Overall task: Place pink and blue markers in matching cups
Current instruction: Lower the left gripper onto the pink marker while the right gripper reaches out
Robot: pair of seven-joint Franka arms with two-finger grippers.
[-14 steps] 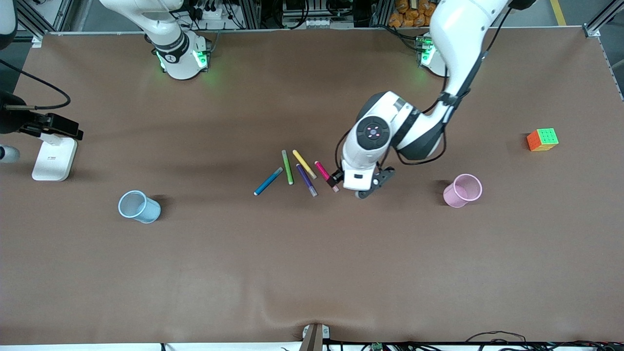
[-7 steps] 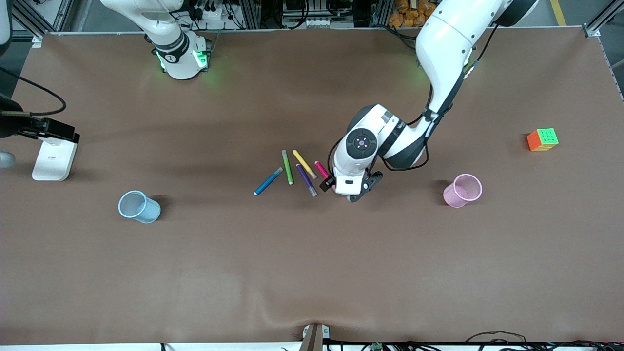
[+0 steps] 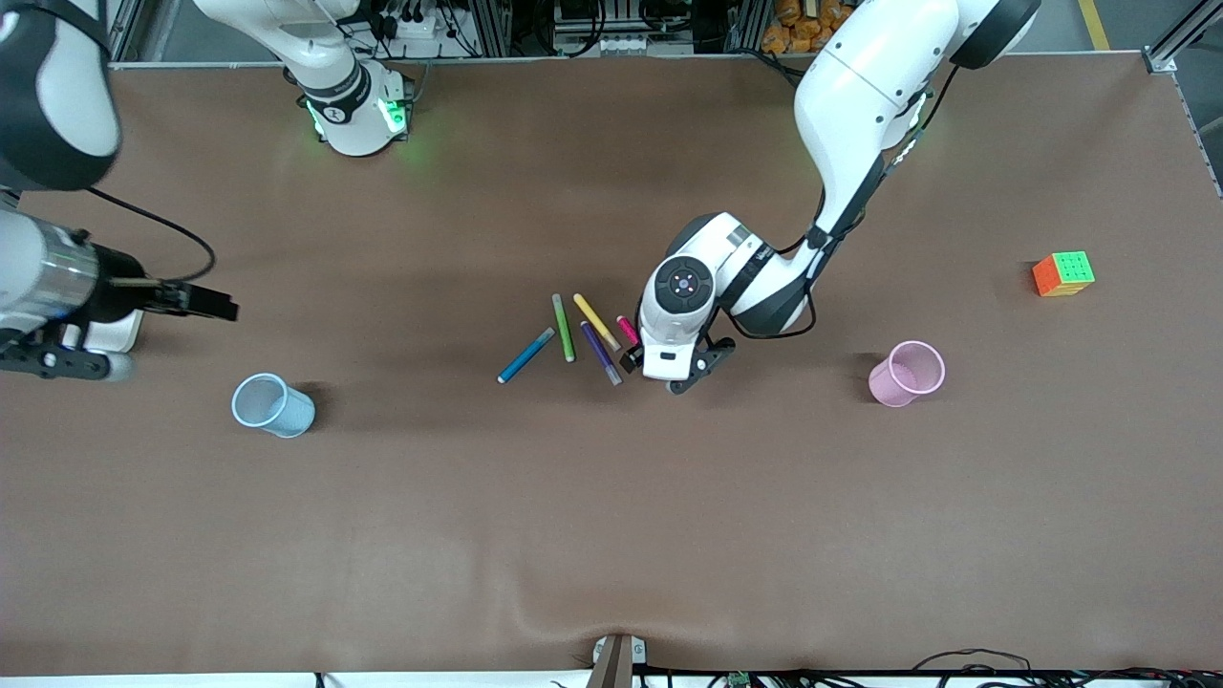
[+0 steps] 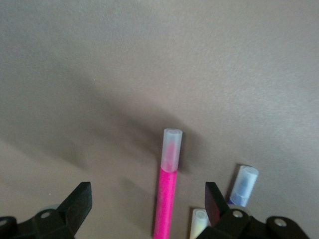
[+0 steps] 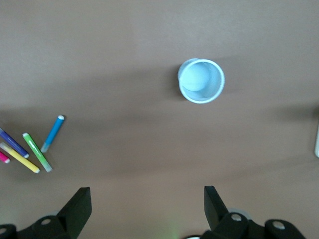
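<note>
The pink marker lies on the table at the end of a fan of markers, mostly hidden under my left hand. My left gripper is open and low over it. In the left wrist view the pink marker lies between the open jaws of the left gripper, pale cap pointing away, untouched. The blue marker lies at the fan's other end. My right gripper is open and empty, high over the table near the pale blue cup. The pink cup stands toward the left arm's end.
Green, yellow and purple markers lie between the blue and pink ones. The purple cap and yellow cap lie close beside one left finger. A colour cube sits near the left arm's end.
My left gripper has moved toward the fan of markers and now straddles the pink marker. My right arm has swung in over the table toward the pale blue cup.
</note>
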